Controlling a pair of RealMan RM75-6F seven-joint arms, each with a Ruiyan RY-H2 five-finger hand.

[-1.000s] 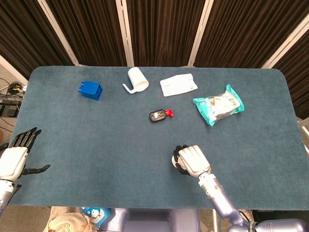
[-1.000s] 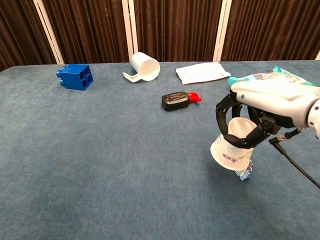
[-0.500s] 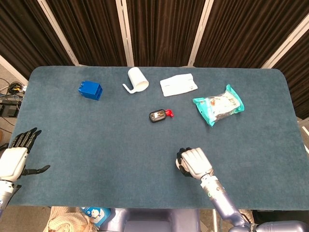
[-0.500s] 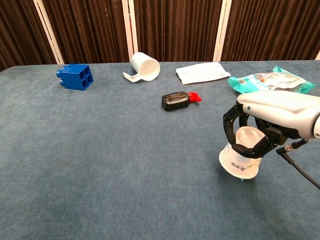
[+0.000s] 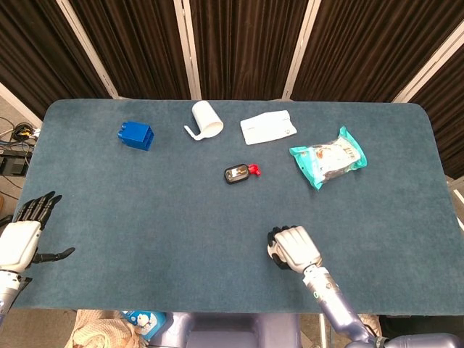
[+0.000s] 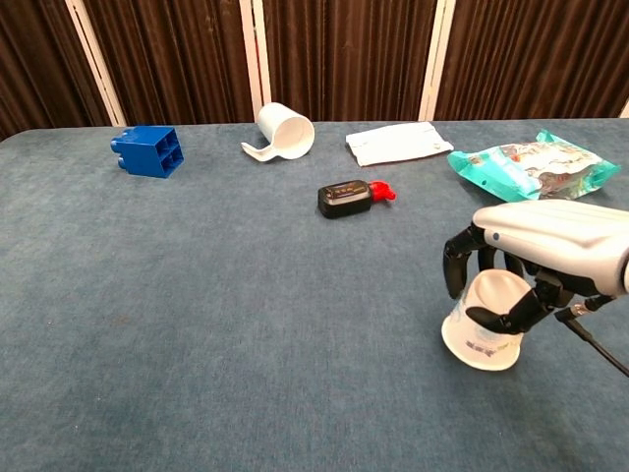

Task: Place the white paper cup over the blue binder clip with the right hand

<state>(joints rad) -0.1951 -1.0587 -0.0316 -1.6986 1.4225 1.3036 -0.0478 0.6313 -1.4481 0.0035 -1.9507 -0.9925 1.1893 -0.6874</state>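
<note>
While the table (image 6: 197,295) carries the load, the right hand (image 6: 550,246) grips the inverted white paper cup (image 6: 484,329), set rim-down near the front edge; the blue binder clip, unseen, is presumably beneath. Risk: opening fingers may drag and tip the light cup, exposing it

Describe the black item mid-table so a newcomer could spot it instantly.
Start at the blue-grey table and look to its middle, nearer than the tipped white scoop cup and the flat white packet at the back edge. There lies a small black bottle on its side. Its red cap sets it apart: nothing else nearby is black and red.
</note>
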